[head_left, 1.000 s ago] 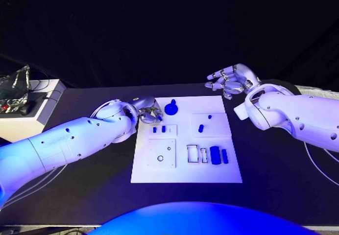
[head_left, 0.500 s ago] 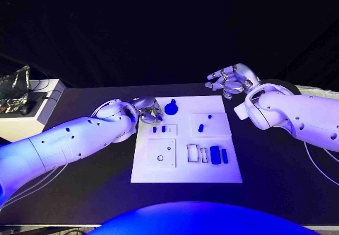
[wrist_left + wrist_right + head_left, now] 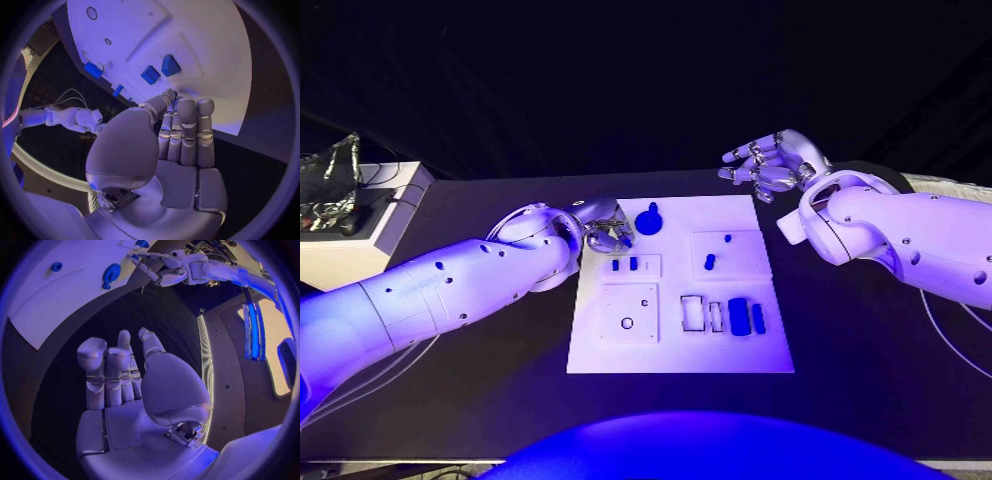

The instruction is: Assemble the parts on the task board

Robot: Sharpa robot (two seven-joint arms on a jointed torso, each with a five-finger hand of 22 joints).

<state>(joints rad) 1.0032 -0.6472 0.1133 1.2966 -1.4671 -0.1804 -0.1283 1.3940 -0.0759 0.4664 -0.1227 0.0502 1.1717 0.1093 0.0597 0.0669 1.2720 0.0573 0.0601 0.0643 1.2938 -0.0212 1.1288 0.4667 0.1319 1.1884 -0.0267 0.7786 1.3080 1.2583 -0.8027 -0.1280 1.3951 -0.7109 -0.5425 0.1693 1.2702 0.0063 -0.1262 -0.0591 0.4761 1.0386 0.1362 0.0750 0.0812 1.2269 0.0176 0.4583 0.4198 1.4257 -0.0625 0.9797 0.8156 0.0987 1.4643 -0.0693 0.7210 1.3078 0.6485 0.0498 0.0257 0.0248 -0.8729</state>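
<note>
The white task board (image 3: 678, 350) lies mid-table. A round blue part (image 3: 649, 221) with a knob sits near its far edge. Two small blue parts (image 3: 625, 265) stand in a left panel and two blue parts (image 3: 710, 262) in a right panel. Two longer blue parts (image 3: 747, 318) lie by the slots at the near right. My left hand (image 3: 603, 230) hovers at the board's far-left corner, just left of the round part, fingers closed (image 3: 184, 135), most likely on a small part. My right hand (image 3: 769, 165) is raised beyond the far-right corner, fingers spread (image 3: 115, 370), empty.
A white side stand (image 3: 358, 235) with a dark device on it stands at the table's left end. Black tabletop (image 3: 473, 390) surrounds the board on all sides.
</note>
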